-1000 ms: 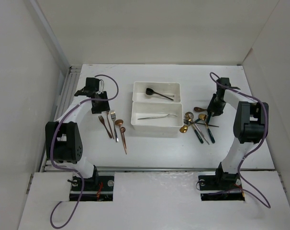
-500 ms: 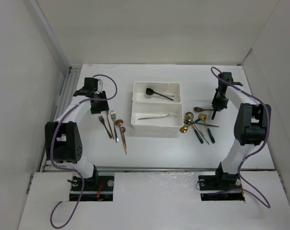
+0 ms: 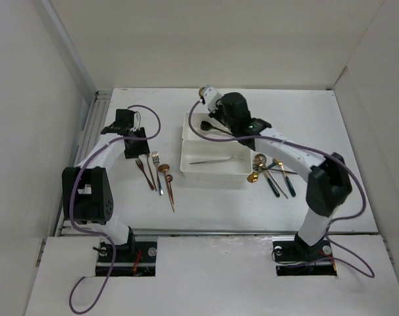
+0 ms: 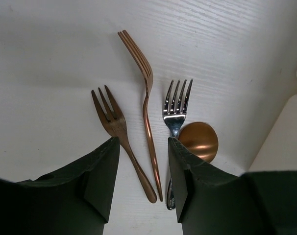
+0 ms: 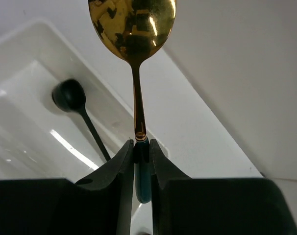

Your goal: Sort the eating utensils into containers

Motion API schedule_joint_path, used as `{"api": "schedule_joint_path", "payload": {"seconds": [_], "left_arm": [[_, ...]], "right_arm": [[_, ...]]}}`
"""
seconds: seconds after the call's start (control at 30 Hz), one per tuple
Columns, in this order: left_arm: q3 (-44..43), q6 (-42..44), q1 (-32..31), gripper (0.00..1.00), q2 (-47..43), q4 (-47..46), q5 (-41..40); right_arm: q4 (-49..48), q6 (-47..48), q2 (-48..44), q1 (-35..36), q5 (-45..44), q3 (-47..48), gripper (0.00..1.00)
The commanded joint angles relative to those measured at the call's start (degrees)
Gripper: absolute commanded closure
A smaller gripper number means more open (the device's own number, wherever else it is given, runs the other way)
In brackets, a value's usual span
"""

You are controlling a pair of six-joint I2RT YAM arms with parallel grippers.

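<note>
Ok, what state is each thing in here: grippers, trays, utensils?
Right gripper: shut on gold spoon, gripped by its green handle, in the air.
Left gripper: open, empty.
Far tray: holds black spoon.
Near tray: holds one silver utensil.
Forks: loose on table, unsorted.
Right pile: loose on table, unsorted.

White links, bulky black joint housings on left arm [image 3: 97,155] and right arm [image 3: 285,148]. Thin purple cable [image 3: 151,122] loops along each. Square black bases [image 3: 124,253], red wiring showing. Matte black, blocky tapered fingers on left gripper [image 4: 143,144] and right gripper [image 5: 141,144]
</note>
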State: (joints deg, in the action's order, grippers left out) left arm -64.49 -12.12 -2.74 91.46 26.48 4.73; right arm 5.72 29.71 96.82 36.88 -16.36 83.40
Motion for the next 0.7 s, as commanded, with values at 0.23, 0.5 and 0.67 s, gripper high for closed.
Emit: {"api": "schedule_joint_path", "payload": {"seconds": [0.23, 0.5, 0.67], "left_arm": [[3.7, 0.4, 0.4, 0.58, -7.1, -2.6, -0.6], [5.4, 0.4, 0.4, 0.54, -6.0, -2.6, 2.0], [6.0, -0.2, 0.4, 0.57, -2.8, -2.6, 3.3]], "right_arm": [[-1.5, 19.3, 9.8, 2.3, -3.6, -0.9, 0.96], [-2.0, 15.2, 9.2, 3.4, -5.4, -0.9, 0.46], [-4.2, 8.6, 7.3, 2.8, -9.0, 1.2, 0.33]]}}
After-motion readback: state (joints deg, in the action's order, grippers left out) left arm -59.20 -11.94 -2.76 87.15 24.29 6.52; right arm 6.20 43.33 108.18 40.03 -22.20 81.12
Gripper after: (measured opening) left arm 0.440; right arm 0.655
